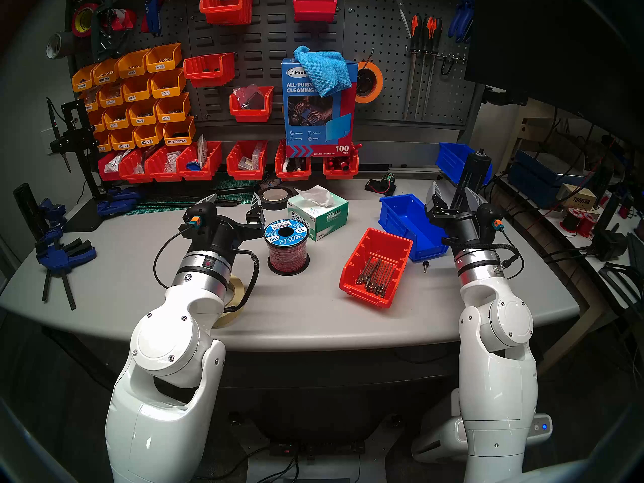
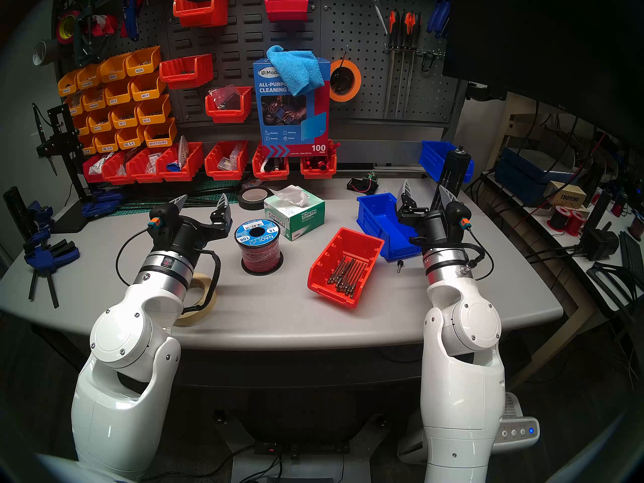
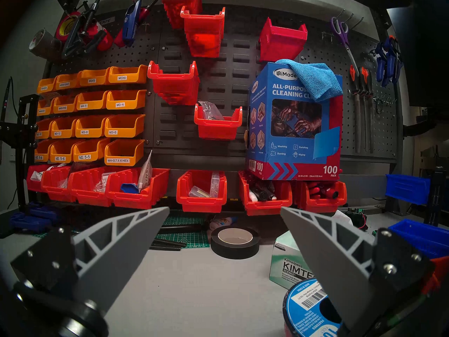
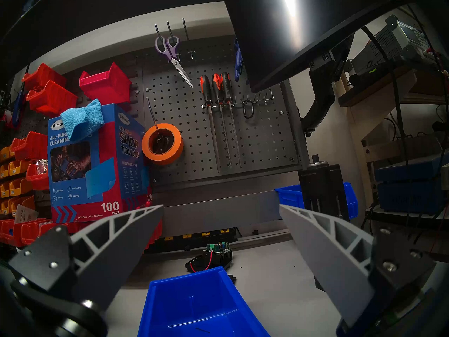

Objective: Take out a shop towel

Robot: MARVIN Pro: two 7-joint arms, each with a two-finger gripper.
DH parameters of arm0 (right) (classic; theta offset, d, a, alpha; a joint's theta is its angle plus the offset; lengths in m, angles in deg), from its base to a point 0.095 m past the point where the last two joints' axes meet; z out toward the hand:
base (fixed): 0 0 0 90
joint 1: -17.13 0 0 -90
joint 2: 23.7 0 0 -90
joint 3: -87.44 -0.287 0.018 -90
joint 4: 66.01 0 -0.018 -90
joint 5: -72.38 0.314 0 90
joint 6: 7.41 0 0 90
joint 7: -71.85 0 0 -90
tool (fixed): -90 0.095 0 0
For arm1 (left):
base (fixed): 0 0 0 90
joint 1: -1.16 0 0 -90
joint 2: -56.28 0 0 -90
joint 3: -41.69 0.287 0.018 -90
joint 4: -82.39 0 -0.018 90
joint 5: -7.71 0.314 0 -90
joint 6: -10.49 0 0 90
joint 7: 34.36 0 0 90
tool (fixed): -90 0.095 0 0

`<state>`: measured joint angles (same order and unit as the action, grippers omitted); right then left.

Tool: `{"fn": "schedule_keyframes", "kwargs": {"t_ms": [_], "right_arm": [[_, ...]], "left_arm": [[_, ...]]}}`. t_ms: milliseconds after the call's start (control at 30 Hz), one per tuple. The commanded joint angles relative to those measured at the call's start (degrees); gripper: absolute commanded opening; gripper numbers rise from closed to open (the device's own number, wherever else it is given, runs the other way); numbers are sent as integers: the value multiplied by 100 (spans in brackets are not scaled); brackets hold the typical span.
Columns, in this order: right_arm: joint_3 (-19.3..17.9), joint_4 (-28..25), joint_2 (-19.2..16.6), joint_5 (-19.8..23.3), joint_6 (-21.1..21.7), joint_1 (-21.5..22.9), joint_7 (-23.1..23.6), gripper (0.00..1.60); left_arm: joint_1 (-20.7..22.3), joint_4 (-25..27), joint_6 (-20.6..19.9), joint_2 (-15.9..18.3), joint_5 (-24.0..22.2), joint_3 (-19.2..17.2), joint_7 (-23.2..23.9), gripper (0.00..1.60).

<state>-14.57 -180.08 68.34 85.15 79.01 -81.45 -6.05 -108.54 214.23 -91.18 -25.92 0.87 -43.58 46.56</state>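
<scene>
Draping from the top of the blue towel box (image 1: 319, 106), the shop towel (image 1: 322, 69) looks soft and light; we would pinch its hanging fold. Left hand (image 1: 234, 200) and right hand (image 1: 453, 192) stand apart, empty.

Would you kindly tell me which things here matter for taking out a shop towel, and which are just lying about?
For the job:
- blue towel draped from the box top
- towel box
- left tool, open
- right tool, open

Lying about:
- wire spool
- tissue box
- red bin
- blue bin
- black tape
</scene>
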Motion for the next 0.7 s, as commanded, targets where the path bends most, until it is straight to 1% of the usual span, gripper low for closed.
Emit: {"fn": "schedule_keyframes", "kwargs": {"t_ms": [0, 33, 67, 100, 167, 200, 233, 267, 300, 333, 400, 467, 600, 667], "right_arm": [[3, -189, -6, 8, -25, 84, 0, 160], [3, -189, -6, 8, -24, 84, 0, 160], [23, -213, -66, -115, 140, 73, -43, 160], [88, -190, -204, -426, 204, 67, -82, 160], [134, -131, -219, -387, 194, 122, -9, 160], [154, -115, -223, -452, 153, 163, -32, 160], [166, -131, -313, -469, 230, 213, 44, 160], [145, -135, -253, -337, 215, 288, 57, 160], [123, -162, -278, -269, 187, 375, 114, 160], [110, -209, -363, -213, 244, 415, 223, 160], [108, -310, -376, -248, 206, 582, 203, 160], [122, -411, -453, -298, 323, 703, 220, 160], [162, -619, -576, -262, 293, 918, 347, 160], [180, -726, -625, -264, 281, 1002, 378, 160]], "left_arm": [[56, 164, 63, 76, 26, -32, 61, 160], [57, 148, 11, 60, 113, -9, -22, 160], [64, 133, -7, 52, 106, -12, -29, 160], [73, 127, -34, 120, 87, -38, 39, 160], [93, 101, 11, 121, 114, -69, 14, 160], [109, 104, -6, 131, 95, -96, 27, 160], [138, 127, -42, 131, 64, -129, 39, 160], [167, 147, -66, 128, 56, -149, 37, 160], [214, 171, -83, 122, 85, -154, 11, 160], [250, 198, -101, 118, 65, -160, 24, 160], [331, 265, -85, 133, 51, -161, 61, 160], [436, 350, -91, 134, 19, -151, 102, 160], [663, 516, -144, 160, -34, -108, 212, 160], [795, 609, -181, 152, -122, -24, 308, 160]]}}
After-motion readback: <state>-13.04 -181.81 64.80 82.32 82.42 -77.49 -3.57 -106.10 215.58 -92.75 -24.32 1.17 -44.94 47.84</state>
